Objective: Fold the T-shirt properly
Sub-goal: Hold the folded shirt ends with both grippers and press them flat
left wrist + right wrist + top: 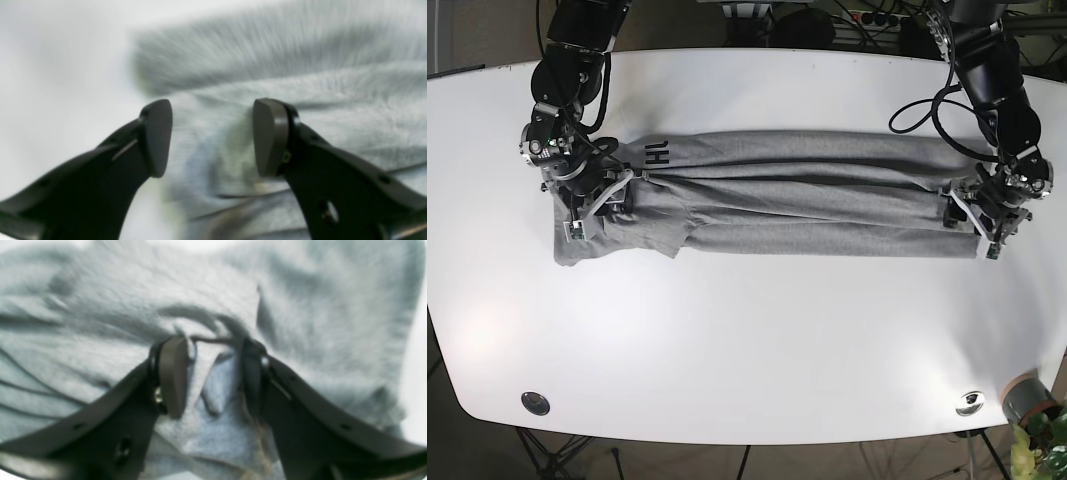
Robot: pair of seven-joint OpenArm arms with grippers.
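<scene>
A grey T-shirt (787, 195) lies on the white table (747, 330) as a long band folded lengthwise, with dark lettering near its left end. My left gripper (989, 215) is at the shirt's right end. In the left wrist view it (211, 136) is open, just above the grey cloth (300, 83) near its edge, and the image is blurred. My right gripper (587, 205) is at the shirt's left end by the sleeve. In the right wrist view it (213, 373) has its jaws closed in on a bunched fold of the cloth (100, 306).
Two round metal discs (534, 402) (970, 402) sit near the table's front edge. A pot with a plant (1027, 405) stands past the front right corner. Cables (927, 100) hang by the arm on the right. Bare table lies in front of the shirt.
</scene>
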